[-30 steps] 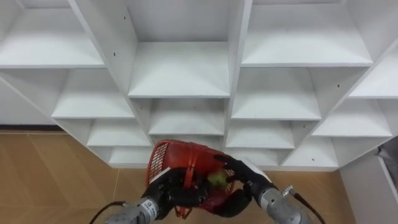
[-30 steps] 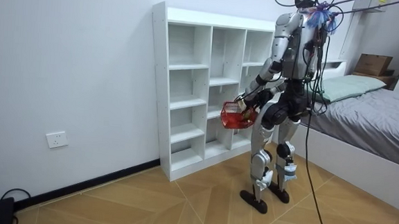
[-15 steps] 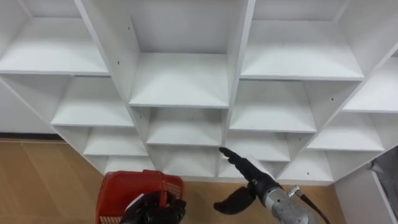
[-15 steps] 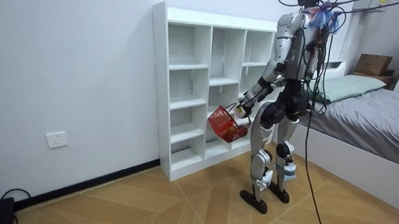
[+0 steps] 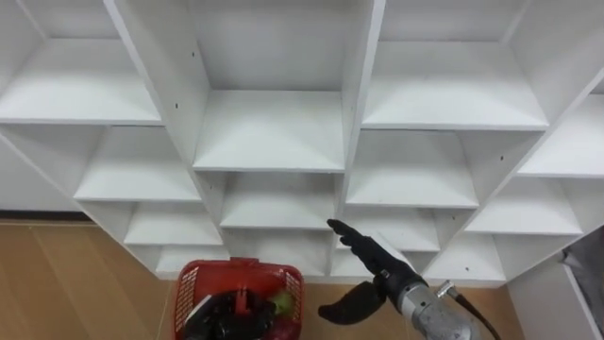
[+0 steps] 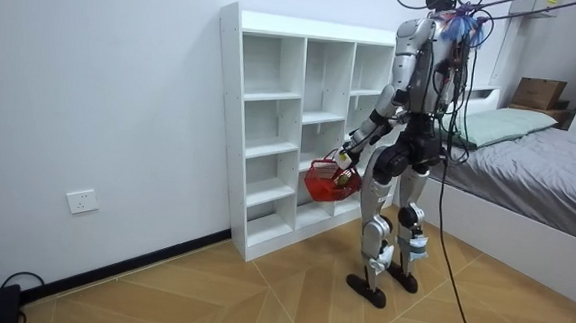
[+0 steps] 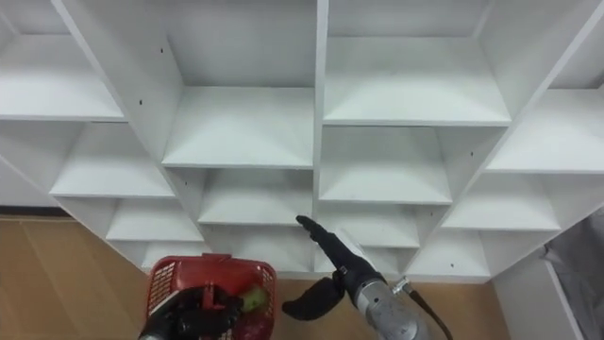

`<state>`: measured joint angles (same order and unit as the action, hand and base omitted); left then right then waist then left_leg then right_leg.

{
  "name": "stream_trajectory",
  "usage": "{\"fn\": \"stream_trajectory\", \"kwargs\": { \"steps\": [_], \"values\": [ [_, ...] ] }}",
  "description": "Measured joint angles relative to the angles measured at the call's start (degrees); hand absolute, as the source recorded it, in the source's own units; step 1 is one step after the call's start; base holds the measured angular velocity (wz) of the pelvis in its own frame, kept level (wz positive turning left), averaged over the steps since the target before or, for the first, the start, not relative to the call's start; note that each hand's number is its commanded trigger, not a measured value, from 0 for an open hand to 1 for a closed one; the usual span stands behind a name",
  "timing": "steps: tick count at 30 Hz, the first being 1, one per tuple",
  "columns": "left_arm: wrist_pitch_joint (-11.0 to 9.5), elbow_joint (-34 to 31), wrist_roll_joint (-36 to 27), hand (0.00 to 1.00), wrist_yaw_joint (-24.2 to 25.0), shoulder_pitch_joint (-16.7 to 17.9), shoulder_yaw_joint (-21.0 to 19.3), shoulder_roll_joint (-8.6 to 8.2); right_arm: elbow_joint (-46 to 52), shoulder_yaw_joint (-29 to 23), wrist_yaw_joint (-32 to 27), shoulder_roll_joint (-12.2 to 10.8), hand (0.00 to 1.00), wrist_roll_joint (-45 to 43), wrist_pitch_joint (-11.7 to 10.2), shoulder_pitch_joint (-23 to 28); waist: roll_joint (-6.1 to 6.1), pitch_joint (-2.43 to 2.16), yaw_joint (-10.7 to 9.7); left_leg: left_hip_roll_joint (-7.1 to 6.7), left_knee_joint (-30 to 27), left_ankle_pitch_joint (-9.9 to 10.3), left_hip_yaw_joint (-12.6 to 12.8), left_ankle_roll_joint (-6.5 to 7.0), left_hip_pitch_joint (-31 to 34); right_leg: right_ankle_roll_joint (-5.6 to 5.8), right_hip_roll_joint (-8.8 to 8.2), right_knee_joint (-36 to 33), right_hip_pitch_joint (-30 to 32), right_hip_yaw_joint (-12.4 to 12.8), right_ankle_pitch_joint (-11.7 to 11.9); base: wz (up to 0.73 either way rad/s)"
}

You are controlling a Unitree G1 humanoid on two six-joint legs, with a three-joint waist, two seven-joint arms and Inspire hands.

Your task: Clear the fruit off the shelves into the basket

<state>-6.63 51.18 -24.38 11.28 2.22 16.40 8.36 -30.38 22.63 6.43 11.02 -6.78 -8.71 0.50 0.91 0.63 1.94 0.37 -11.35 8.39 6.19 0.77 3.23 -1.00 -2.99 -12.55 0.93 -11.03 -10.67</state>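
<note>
A red mesh basket (image 5: 241,288) hangs low in front of me, left of centre, and in the room view the basket (image 6: 325,179) is at hip height before the closet. My left hand (image 5: 225,316) is curled round its handle. A green fruit (image 5: 281,304) lies inside with something dark red beside it. My right hand (image 5: 366,253) is open to the right of the basket, its fingers straight and pointing at the lower middle shelves, holding nothing. The white closet (image 5: 274,127) faces me with its open compartments.
I stand close to the closet on a wooden floor (image 6: 260,290). A bed (image 6: 538,167) is behind me at the room view's right. A white wall (image 6: 91,109) runs along the room view's left, with a socket low down.
The basket has moved from the centre to my left, still at hip height. My right hand has come out of the basket and now stretches toward the shelves.
</note>
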Motion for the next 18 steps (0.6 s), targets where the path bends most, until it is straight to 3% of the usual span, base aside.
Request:
{"fn": "stream_trajectory", "kwargs": {
  "steps": [10,13,18],
  "values": [
    [-0.08,1.29,0.31,1.00,-1.91,2.41,-5.97,-0.13,0.95,-6.31,-1.87,0.14,0.00,-0.33,-0.16,3.70,-0.20,0.18,0.15,-0.08,1.17,0.27,0.29,-0.15,-1.90,0.21,0.25,1.86,-1.50,0.59,-0.06,-0.01],
    [-0.43,6.15,1.75,1.00,-2.45,2.76,-8.05,0.14,-5.09,-7.37,-3.30,0.06,0.00,-0.48,-0.66,4.84,0.01,0.05,0.05,-0.21,1.90,0.30,0.54,-0.20,-3.40,0.31,0.29,2.35,-3.04,0.51,-0.06,-0.02],
    [-0.45,9.00,6.71,1.00,-4.07,6.24,-11.76,0.60,-13.64,-11.81,-5.36,-0.02,0.00,0.42,-0.64,7.85,0.62,-0.08,-0.24,-0.23,2.10,0.39,0.77,-0.27,-3.60,0.32,0.30,2.97,-3.42,0.68,-0.05,-0.02]
  ]
}}
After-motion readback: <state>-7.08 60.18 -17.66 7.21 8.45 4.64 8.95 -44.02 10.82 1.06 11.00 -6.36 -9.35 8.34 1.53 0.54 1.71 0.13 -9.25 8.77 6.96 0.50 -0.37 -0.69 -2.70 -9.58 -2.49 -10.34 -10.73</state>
